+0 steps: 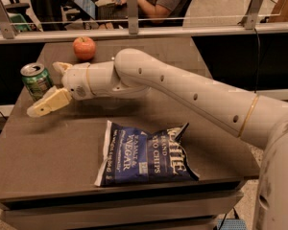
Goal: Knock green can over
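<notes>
your gripper [44,88] stands spread wide at the green can [36,79].
brown table [62,147]: chip bag [146,155] nearside of gripper, apple [84,48] behind it, glass partition [182,30] beyond.

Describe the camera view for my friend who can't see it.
A white robot arm reaches across a brown table, its open gripper right beside an upright green can at the left edge. A red apple sits behind, and a blue chip bag lies in front.

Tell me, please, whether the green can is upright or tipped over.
Upright: the green can stands on its base, silver top up. The open gripper is right beside it.
</notes>
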{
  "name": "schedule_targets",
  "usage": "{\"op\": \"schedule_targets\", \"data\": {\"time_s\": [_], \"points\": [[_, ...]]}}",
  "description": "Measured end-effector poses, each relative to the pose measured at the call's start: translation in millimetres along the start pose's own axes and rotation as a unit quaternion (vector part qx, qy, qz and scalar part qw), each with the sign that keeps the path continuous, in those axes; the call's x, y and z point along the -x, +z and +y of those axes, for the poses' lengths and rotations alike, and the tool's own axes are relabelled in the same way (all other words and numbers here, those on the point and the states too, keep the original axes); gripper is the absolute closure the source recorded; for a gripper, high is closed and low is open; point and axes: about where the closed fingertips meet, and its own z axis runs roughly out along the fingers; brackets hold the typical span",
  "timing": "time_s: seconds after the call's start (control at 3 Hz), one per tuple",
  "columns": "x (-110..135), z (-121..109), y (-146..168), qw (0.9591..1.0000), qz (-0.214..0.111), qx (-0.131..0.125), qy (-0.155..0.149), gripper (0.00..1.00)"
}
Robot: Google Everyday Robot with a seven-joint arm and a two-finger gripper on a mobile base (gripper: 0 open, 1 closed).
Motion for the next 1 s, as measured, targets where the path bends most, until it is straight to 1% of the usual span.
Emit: {"op": "schedule_targets", "data": {"time_s": [0.33,0.67,1.0], "points": [[3,11,26,0.9998,-0.016,0.012,0.001,0.18],[4,16,34,0.9997,-0.021,0.015,-0.003,0.41],[9,11,17,0.9998,-0.014,0.004,-0.013,0.65]]}}
